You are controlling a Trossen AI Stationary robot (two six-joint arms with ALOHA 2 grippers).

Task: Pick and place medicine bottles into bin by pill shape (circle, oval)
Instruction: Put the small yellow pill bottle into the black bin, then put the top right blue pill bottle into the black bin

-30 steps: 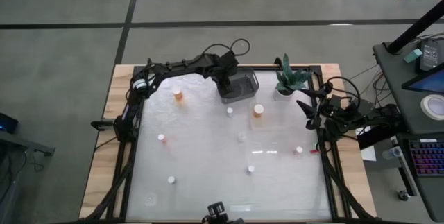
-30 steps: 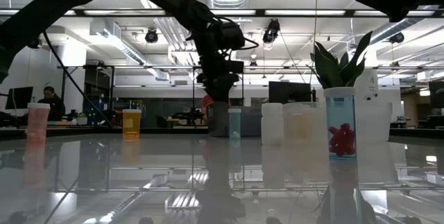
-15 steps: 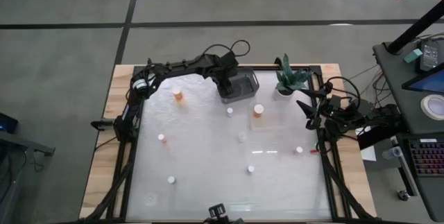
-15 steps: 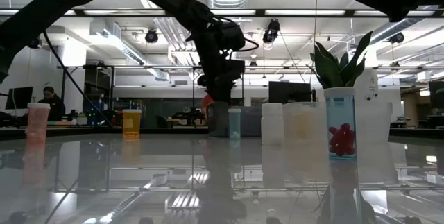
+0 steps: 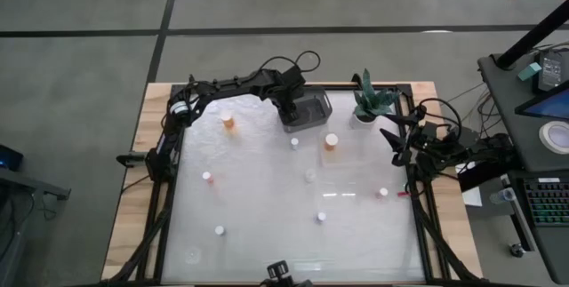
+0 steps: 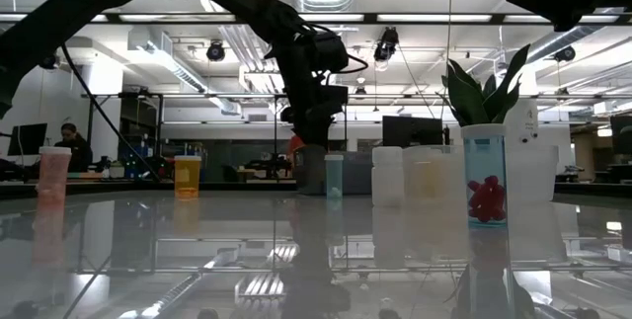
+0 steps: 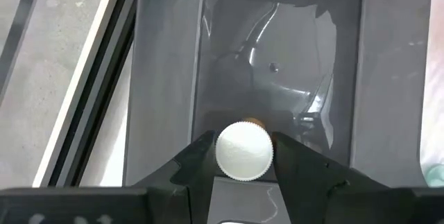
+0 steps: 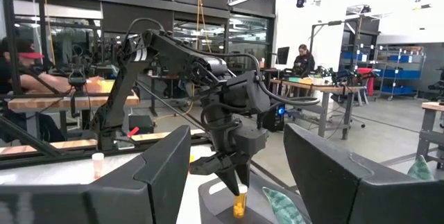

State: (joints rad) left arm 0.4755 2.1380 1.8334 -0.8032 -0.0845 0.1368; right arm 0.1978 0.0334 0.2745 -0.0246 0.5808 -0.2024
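Note:
My left gripper is shut on an orange medicine bottle with a white cap, holding it upright over the dark see-through bin at the table's back edge. In the right wrist view the same bottle hangs from the left gripper just above the bin. An orange bottle stands left of the bin, and a white-capped orange one stands in front of it. Small white bottles are scattered over the table. My right gripper waits open at the right edge.
A green potted plant stands right of the bin at the back. Inside, the bin is one open space. More small bottles stand toward the front. People sit at benches beyond the table.

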